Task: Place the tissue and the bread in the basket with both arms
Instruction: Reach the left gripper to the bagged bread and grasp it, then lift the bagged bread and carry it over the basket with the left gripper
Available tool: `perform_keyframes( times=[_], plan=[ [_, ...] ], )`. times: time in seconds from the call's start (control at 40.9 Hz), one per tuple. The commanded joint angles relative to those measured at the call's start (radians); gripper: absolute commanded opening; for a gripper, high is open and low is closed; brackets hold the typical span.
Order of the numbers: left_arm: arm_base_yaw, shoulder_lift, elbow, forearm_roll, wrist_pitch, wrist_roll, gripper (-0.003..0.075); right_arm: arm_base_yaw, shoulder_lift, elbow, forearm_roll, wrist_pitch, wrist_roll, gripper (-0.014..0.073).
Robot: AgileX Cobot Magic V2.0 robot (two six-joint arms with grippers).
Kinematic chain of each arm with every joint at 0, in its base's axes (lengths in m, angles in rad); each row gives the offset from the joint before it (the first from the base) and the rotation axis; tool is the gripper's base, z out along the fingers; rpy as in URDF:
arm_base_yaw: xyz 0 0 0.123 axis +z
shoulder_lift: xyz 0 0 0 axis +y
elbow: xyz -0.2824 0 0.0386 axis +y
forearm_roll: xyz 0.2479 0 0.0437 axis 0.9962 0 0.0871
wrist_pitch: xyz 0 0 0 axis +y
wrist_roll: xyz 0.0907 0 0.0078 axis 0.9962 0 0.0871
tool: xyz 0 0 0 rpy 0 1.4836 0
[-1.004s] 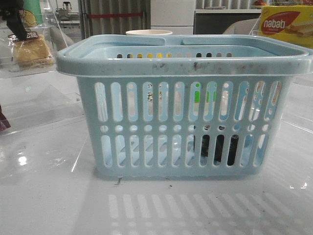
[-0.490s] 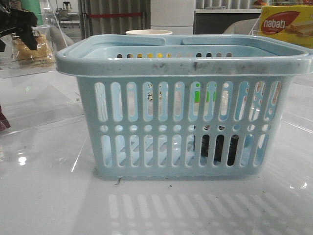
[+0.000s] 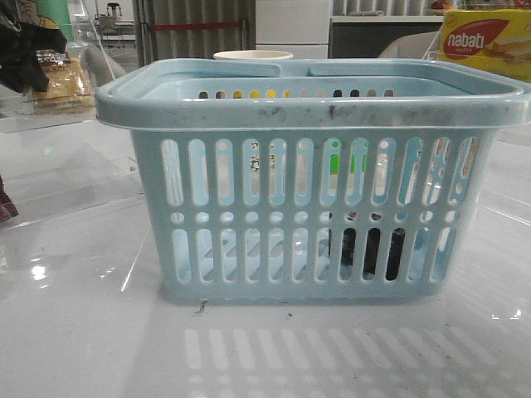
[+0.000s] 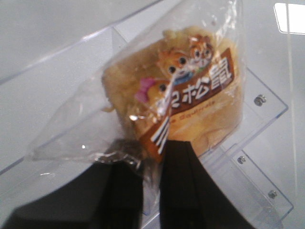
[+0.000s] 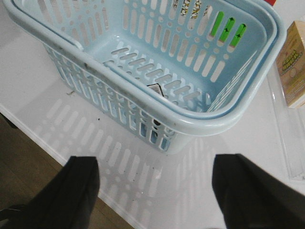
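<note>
The light-blue basket [image 3: 311, 108] stands in the middle of the table and also shows in the right wrist view [image 5: 157, 102]. The dark tissue [image 3: 365, 253] shows through the slots, lying on the basket's floor at the right. The wrapped bread [image 4: 186, 100] is at the far left in the front view [image 3: 65, 79], over a clear stand. My left gripper [image 4: 151, 160] is shut on the bread's wrapper, by the label end; it shows dark in the front view [image 3: 29, 62]. My right gripper [image 5: 155, 183] is open and empty, above the table beside the basket.
A yellow-and-red nabati box [image 3: 485, 41] stands at the back right, also seen in the right wrist view [image 5: 293, 67]. A white paper cup [image 3: 253, 55] is behind the basket. Clear acrylic stands [image 4: 257, 157] lie at the left. The table's edge [image 5: 43, 138] is near my right gripper.
My left gripper has come lower over the bread and now covers more of it; the bread has shifted slightly up and right. The basket and tissue have not moved.
</note>
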Motion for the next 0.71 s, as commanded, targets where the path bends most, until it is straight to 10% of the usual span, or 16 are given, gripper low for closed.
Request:
perform_keyframes(
  times=[0.0, 0.685],
  plan=[
    [-0.006, -0.057, -0.044, -0.017, -0.040, 0.002, 0.0107, 0.000, 0.000, -0.026, -0.002, -0.071, -0.007, 0.0589],
    [-0.059, -0.284, -0.168, -0.017, 0.209, 0.006, 0.0090, 0.000, 0.000, -0.026, -0.002, -0.071, -0.007, 0.0589]
  ],
)
